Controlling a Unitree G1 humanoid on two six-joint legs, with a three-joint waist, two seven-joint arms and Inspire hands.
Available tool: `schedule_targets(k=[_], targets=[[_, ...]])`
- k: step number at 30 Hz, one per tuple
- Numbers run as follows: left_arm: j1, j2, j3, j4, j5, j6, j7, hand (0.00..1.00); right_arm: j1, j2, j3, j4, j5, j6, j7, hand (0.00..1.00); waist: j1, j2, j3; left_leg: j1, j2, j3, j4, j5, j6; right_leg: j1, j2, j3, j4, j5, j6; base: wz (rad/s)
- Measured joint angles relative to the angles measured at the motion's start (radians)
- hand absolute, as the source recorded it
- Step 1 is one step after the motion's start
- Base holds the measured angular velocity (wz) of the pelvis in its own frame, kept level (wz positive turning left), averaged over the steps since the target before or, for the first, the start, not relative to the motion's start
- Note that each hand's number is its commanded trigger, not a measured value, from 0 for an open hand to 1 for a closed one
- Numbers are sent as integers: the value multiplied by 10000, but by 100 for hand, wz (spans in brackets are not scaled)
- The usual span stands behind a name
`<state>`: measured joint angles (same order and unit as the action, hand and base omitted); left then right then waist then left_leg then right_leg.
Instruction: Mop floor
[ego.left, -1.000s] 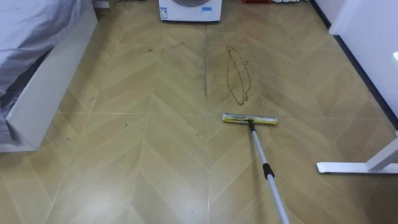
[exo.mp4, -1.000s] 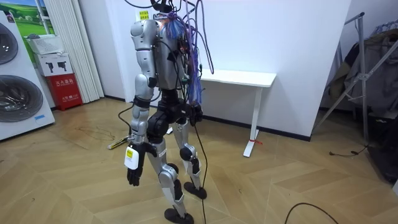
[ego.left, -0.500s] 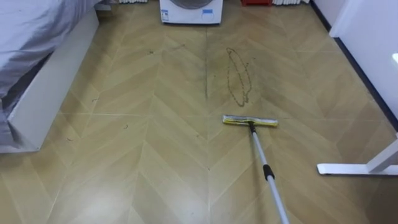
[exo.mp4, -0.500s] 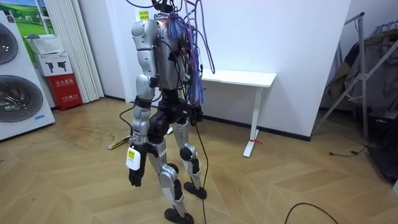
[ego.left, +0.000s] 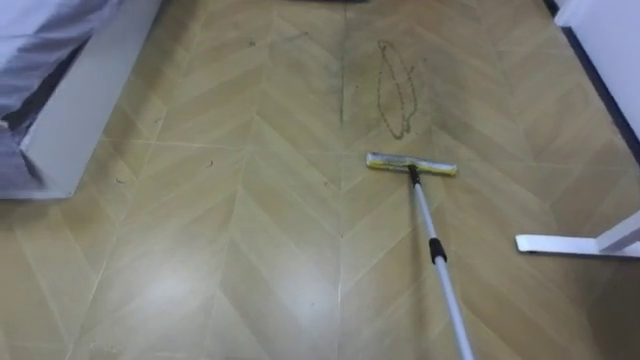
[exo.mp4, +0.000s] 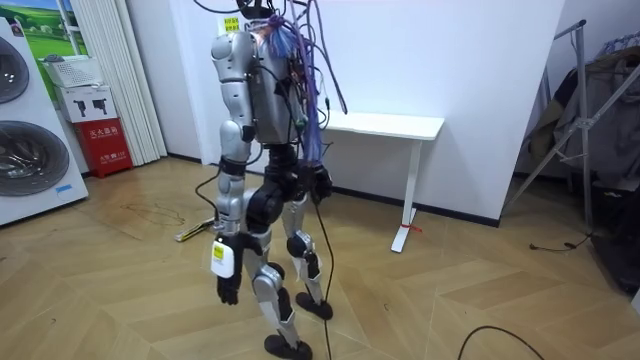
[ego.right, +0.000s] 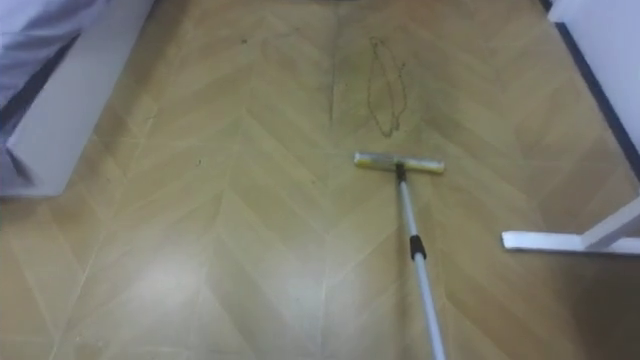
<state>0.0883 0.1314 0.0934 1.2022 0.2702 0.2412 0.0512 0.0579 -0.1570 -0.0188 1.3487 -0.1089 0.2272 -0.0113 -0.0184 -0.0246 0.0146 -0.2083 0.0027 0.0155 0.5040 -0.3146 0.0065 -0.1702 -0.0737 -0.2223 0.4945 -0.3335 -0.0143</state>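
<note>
One yellow-and-grey flat mop (ego.left: 411, 165) rests on the wood floor (ego.left: 230, 230), head crosswise just short of a dark scribbled stain (ego.left: 395, 85), silver pole (ego.left: 436, 262) running back lower right, nearer the right arm. In the room view the left hand (exo.mp4: 228, 287) hangs empty, fingers slack; the right hand (exo.mp4: 318, 184), at the hip, shows no readable grip.

the wooden floor (ego.left: 230, 230), laid in a chevron pattern, carries a mop (ego.left: 432, 250) whose yellow-edged head (ego.left: 411, 165) rests flat on the boards, its pale handle running to the view's lower edge. just beyond the head a dark looping scribble mark (ego.left: 396, 85) lies on the wood. a white bed base (ego.left: 80, 100) stands at the left and a white table foot (ego.left: 570, 244) at the right.
</note>
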Motion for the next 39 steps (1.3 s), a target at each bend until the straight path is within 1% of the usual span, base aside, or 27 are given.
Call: schedule_targets(k=[1, 3, 5, 6, 7, 8, 9, 10, 11, 13, 15, 16, 17, 18, 20, 21, 22, 23, 25, 27, 29, 30, 32, 34, 36, 37, 39], targets=[[0, 5, -12, 42, -8, 5, -18, 0, -22, -1, 0, 75, 132, 57, -2, 100, 19, 20, 0, -254, 4, -20, 356, -127, -39, -255, -28, -1, 397, -157, -23, 22], [-26, 53, -17, 264, -56, 68, -16, 0, -123, 4, 92, 362, 866, 145, -1, 100, 35, 70, 3, -1535, 12, -131, 2267, -619, -153, -1311, -180, -2, 1947, -1050, -210, 42], [-4, 126, -318, 348, -281, 175, -8, 0, -345, -11, 71, 793, 1189, 132, 1, 100, 29, 120, -44, -2679, 90, -153, 4094, -540, -320, -1890, -210, 58, 2988, -1616, -375, 50], [27, 180, -576, 385, -513, 215, -6, 0, -572, -77, 73, 1119, 1398, 147, 6, 100, 85, 168, -60, -3432, 212, -110, 5439, -153, -353, -2179, -130, 224, 3675, -2016, -455, 24], [101, 235, -804, 417, -884, 233, -17, 0, -853, -180, 68, 1404, 1477, 176, 24, 100, 282, 166, -45, -4236, 219, -55, 6752, 737, -291, -2362, 1, 556, 4311, -2315, -581, 9], [166, 245, -876, 431, -1048, 242, -34, 0, -980, -250, 68, 1423, 1476, 258, 34, 100, 384, 144, -39, -4549, 207, 5, 7275, 1251, -265, -2447, 55, 741, 4560, -2416, -636, -13], [256, 252, -1035, 493, -1220, 252, -150, 0, -1281, -482, 80, 1423, 1578, 334, 124, 100, 567, 52, 21, -5043, 198, 171, 8013, 2165, -269, -2528, 72, 1029, 4951, -2597, -662, -14], [274, 259, -1092, 516, -1370, 236, -228, 0, -1490, -628, 88, 1423, 1725, 357, 178, 100, 606, 66, 29, -5302, 206, 271, 8191, 2352, -291, -2592, 77, 1135, 5114, -2651, -674, -12], [287, 300, -1107, 542, -1503, 197, -393, 0, -1916, -875, 211, 1341, 1963, 349, 305, 100, 729, 66, 43, -5849, 223, 485, 8155, 2213, -166, -2806, 108, 1396, 5429, -2766, -673, -13], [287, 387, -1087, 533, -1502, 101, -585, 0, -2423, -1128, 575, 1262, 2434, 280, 407, 100, 961, 55, 57, -6273, 209, 720, 7132, 1831, -190, -3037, 194, 1703, 5652, -2906, -669, -17], [332, 527, -1052, 541, -1494, -16, -843, 0, -2914, -1197, 884, 1266, 3178, 251, 558, 100, 1117, -11, 32, -5953, 80, 603, 3894, 1674, -278, -3125, 191, 1895, 5584, -3059, -505, -19], [322, 571, -1072, 544, -1491, -28, -977, 0, -2958, -1190, 1046, 1185, 3511, 235, 679, 100, 1113, 2, 20, -5775, 75, 460, 2912, 1653, -298, -3124, 172, 1889, 5501, -3161, -401, -9], [300, 583, -1075, 545, -1494, -57, -1053, 0, -2945, -1189, 1080, 1124, 3658, 251, 738, 100, 1104, -5, 27, -5773, 65, 450, 2773, 1747, -301, -3082, 115, 1876, 5441, -3217, -360, 0], [279, 554, -1118, 554, -1485, -143, -1171, 0, -2633, -1194, 1077, 1042, 3815, 261, 799, 100, 1099, 84, -56, -5752, 10, 588, 2831, 1739, -279, -2908, -57, 1852, 5148, -3261, -280, 7], [200, 524, -1227, 615, -1475, -235, -1351, 0, -2177, -1236, 1057, 1114, 3783, 306, 796, 100, 1042, -12, -131, -5581, -338, 870, 2749, 1354, 385, -2618, -437, 1919, 4778, -3086, 103, 4], [54, 469, -1251, 773, -1482, -253, -1350, 0, -2002, -1371, 1077, 1288, 3779, 337, 793, 100, 1062, -1, -107, -5576, -639, 891, 2835, 1118, 752, -2956, -678, 1872, 5460, -2747, 206, -13], [-29, 424, -1249, 790, -1482, -250, -1320, 0, -1929, -1461, 1085, 1359, 3754, 354, 791, 100, 1049, 79, -64, -5571, -796, 798, 2911, 1013, 897, -3276, -740, 1915, 6024, -2318, 258, -23], [-144, 368, -1250, 710, -1493, -293, -1229, 0, -1588, -1595, 1148, 1359, 3732, 355, 754, 100, 1007, 260, -59, -5530, -1143, 514, 2992, 745, 1019, -4008, -827, 2046, 7009, -1499, 298, -24], [-284, 418, -1367, 334, -1498, -461, -802, 0, -962, -1523, 1193, 1305, 3765, 512, 611, 100, 746, 583, -62, -5362, -1393, 261, 2840, 478, 1143, -5447, -822, 1988, 7466, -1371, 297, -1], [-449, 439, -1469, 299, -1511, -517, -547, 0, -618, -1294, 1221, 1294, 3779, 656, 396, 100, 560, 726, -107, -5288, -1392, 233, 2738, 266, 1188, -6263, -811, 1882, 6248, -1283, 346, 7], [-446, 402, -1490, 299, -1462, -507, -442, 0, -466, -1107, 1194, 1310, 3746, 724, 292, 100, 470, 750, -95, -5154, -1384, 185, 2677, -12, 1121, -6701, -738, 1944, 4254, -761, 260, -11], [-420, 324, -1468, 310, -1451, -468, -422, 0, -453, -1059, 1150, 1343, 3697, 786, 238, 100, 476, 736, -69, -5086, -1389, 40, 2767, -235, 1034, -6805, -612, 1906, 3614, -34, 286, -7], [-403, 265, -1466, 333, -1488, -371, -410, 0, -597, -1006, 951, 1315, 3389, 910, 163, 100, 531, 744, -73, -5054, -1342, -181, 3116, -447, 812, -6599, -601, 1668, 3562, 360, 78, 0], [-421, 267, -1530, 337, -1602, -220, -365, 0, -1245, -1116, 938, 1369, 3250, 1046, 23, 100, 582, 701, -27, -5028, -988, -152, 3732, -684, 413, -6229, -461, 1246, 3713, -36, -164, 5], [-462, 282, -1568, 305, -1839, -218, -304, 0, -1887, -1337, 968, 1333, 3120, 1030, -17, 100, 743, 564, 35, -5177, -850, -157, 4535, -737, 315, -6093, -461, 1082, 4087, -510, -304, 3], [-486, 304, -1587, 177, -2007, -218, -248, 0, -2392, -1526, 986, 1325, 3089, 1019, -86, 100, 1022, 464, 94, -5322, -702, -45, 5137, -744, 297, -6079, -383, 1079, 4373, -805, -402, -5], [-479, 391, -1780, 114, -2036, -217, -176, 0, -3271, -1782, 1176, 1287, 3187, 942, -173, 100, 1397, 417, 124, -5706, -223, 213, 6221, -638, 126, -6049, -80, 1062, 4681, -1135, -567, -23]])
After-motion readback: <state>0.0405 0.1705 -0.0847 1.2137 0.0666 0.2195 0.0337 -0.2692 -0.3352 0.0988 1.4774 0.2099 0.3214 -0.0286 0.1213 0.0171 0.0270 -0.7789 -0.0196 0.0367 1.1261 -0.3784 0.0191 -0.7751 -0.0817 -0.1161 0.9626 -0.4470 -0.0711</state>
